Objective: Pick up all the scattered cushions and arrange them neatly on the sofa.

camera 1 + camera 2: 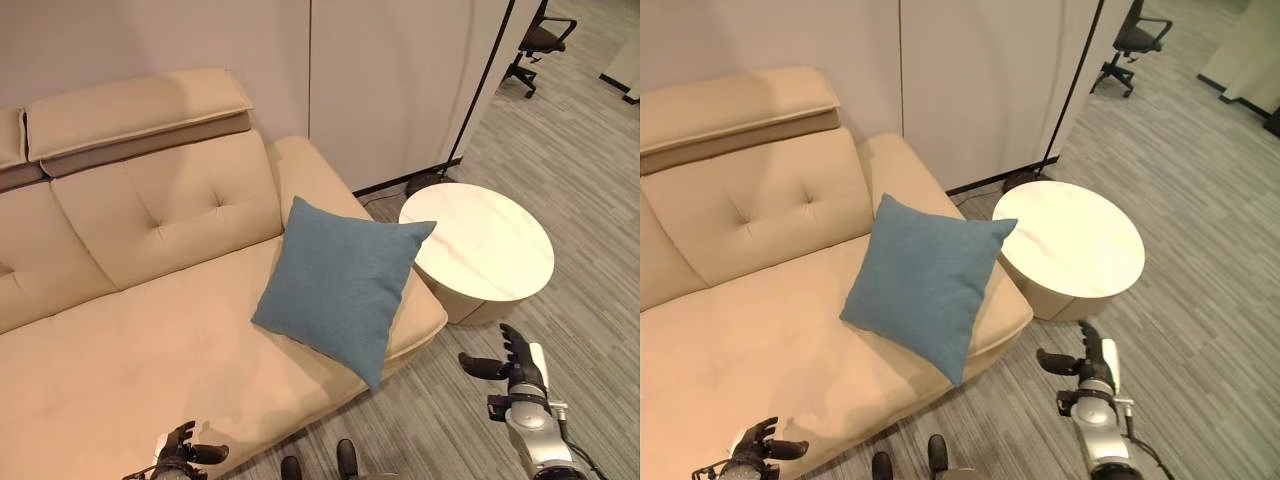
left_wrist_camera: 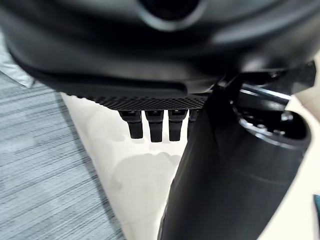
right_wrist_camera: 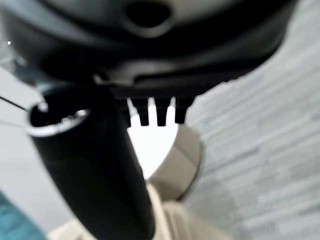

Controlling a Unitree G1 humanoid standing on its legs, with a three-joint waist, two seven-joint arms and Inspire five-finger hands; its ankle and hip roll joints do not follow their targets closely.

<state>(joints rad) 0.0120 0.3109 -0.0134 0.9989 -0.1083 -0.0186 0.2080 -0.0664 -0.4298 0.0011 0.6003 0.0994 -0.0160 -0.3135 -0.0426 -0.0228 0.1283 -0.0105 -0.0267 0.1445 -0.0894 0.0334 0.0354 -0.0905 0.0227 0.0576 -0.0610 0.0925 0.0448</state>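
A round pale table [image 1: 478,246] stands on grey striped carpet [image 1: 590,190] before plain partition walls [image 1: 400,70], office chair [image 1: 540,40] beyond.

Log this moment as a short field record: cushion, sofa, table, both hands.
cushion: blue cushion leaning on the sofa's armrest, its lower corner past the seat's front edge
sofa: beige sofa
table: round white table on the floor beside the sofa's armrest
left hand: left hand over the seat's front edge, fingers relaxed, holding nothing
right hand: right hand over the carpet in front of the table, fingers open, holding nothing
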